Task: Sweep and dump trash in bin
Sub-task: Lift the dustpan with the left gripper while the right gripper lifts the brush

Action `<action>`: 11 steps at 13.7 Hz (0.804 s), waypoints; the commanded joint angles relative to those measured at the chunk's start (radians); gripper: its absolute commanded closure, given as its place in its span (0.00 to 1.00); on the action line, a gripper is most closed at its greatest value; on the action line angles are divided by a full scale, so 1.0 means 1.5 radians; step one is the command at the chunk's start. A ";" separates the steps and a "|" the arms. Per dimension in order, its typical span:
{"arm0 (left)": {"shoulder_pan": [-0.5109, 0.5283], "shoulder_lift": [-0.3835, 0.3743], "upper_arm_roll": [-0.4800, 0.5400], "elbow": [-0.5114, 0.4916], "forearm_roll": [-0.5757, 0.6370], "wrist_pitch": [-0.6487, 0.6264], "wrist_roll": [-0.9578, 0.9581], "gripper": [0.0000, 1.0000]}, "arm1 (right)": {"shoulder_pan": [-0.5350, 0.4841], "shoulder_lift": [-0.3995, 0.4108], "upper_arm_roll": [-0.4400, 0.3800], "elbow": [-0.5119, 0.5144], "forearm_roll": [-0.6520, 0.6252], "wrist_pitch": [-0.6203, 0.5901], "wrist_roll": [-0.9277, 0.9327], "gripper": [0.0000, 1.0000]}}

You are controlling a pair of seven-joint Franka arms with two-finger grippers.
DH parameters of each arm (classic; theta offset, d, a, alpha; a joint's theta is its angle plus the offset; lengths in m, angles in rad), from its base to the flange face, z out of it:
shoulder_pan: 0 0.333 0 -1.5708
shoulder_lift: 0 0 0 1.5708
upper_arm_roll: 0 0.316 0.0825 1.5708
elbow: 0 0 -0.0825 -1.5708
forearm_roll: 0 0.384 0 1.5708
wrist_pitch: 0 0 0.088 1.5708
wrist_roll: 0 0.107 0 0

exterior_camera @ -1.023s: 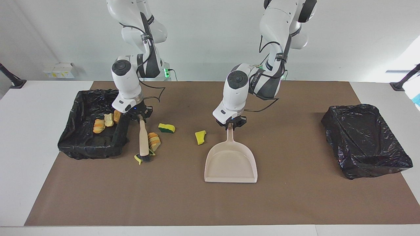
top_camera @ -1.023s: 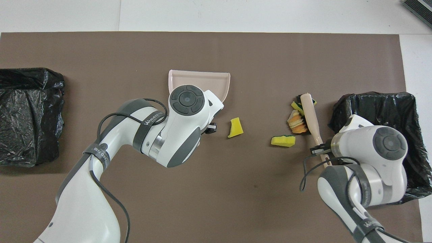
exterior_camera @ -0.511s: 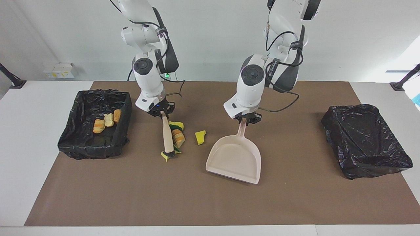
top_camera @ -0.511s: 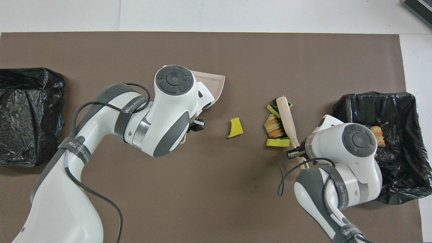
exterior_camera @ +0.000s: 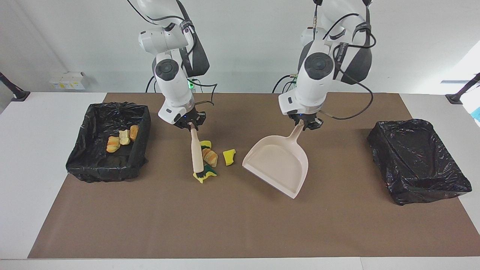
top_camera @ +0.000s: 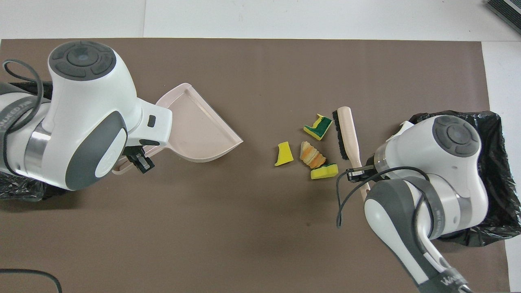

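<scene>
The right tool (exterior_camera: 193,126), pinching the brush (exterior_camera: 196,154), has been herding four scraps (exterior_camera: 210,156) together. The left tool (exterior_camera: 305,125), clamping the dustpan (exterior_camera: 279,164), has been angling its mouth toward them, readying the scoop.

Overhead, the left arm (top_camera: 81,118) hides part of the dustpan (top_camera: 199,130) handle and most of the bin (top_camera: 20,189) beside it.
</scene>
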 commanded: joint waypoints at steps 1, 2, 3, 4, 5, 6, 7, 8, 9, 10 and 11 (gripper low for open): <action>0.032 -0.054 -0.005 -0.111 0.020 0.103 0.106 1.00 | -0.021 -0.060 0.005 -0.095 -0.012 0.047 -0.009 1.00; 0.049 -0.055 -0.006 -0.116 0.021 0.109 0.140 1.00 | -0.022 -0.056 0.005 -0.106 -0.019 0.069 -0.010 1.00; 0.053 -0.051 -0.005 -0.117 0.021 0.121 0.195 1.00 | -0.025 -0.042 0.006 -0.106 -0.039 0.082 -0.009 1.00; 0.048 -0.049 -0.005 -0.120 0.021 0.133 0.209 1.00 | -0.023 -0.024 0.007 -0.107 -0.046 0.095 -0.006 1.00; 0.043 -0.054 -0.008 -0.137 0.039 0.145 0.211 1.00 | -0.011 -0.007 0.008 -0.107 -0.046 0.112 0.000 1.00; 0.032 -0.056 -0.010 -0.156 0.052 0.175 0.216 1.00 | 0.007 -0.001 0.008 -0.106 -0.046 0.115 0.002 1.00; 0.027 -0.054 -0.011 -0.188 0.052 0.219 0.215 1.00 | 0.011 0.004 0.008 -0.106 -0.046 0.116 0.010 1.00; 0.011 -0.055 -0.011 -0.221 0.052 0.266 0.212 1.00 | 0.012 0.008 0.010 -0.106 -0.046 0.117 0.024 1.00; 0.012 -0.058 -0.011 -0.228 0.051 0.286 0.207 1.00 | 0.014 0.012 0.010 -0.106 -0.046 0.118 0.033 1.00; 0.014 -0.058 -0.011 -0.230 0.050 0.290 0.204 1.00 | 0.023 0.019 0.010 -0.104 -0.045 0.118 0.041 1.00; 0.014 -0.057 -0.012 -0.234 0.050 0.291 0.199 1.00 | 0.029 0.025 0.010 -0.101 -0.044 0.123 0.053 1.00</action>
